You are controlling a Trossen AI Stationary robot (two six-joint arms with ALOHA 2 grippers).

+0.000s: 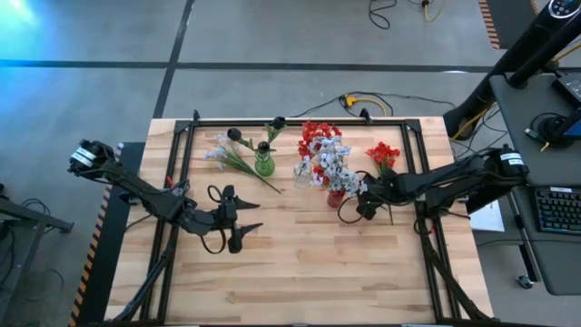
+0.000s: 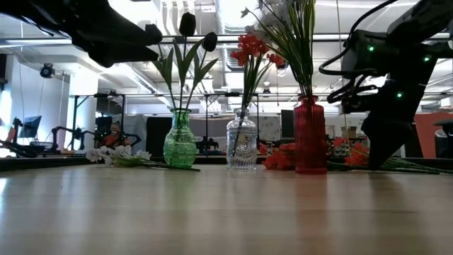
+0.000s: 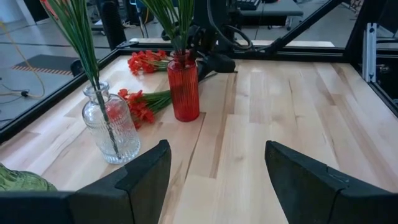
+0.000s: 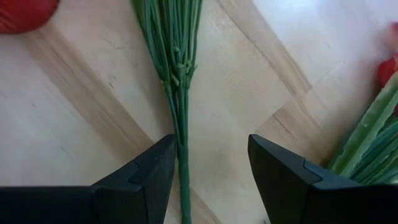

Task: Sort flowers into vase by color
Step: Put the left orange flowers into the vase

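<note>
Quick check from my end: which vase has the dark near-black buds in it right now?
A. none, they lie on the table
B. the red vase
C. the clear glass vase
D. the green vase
D: in the low view the dark buds rise on green stems out of the green vase.

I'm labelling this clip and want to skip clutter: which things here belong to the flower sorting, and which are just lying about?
Part of the job:
- green vase with dark buds
- clear vase with red blossoms
- red vase with pale blossoms
- loose pale spray
- loose red spray
- right end effector, open over a green stem

Just lying about:
- yellow cable
- keyboard
</note>
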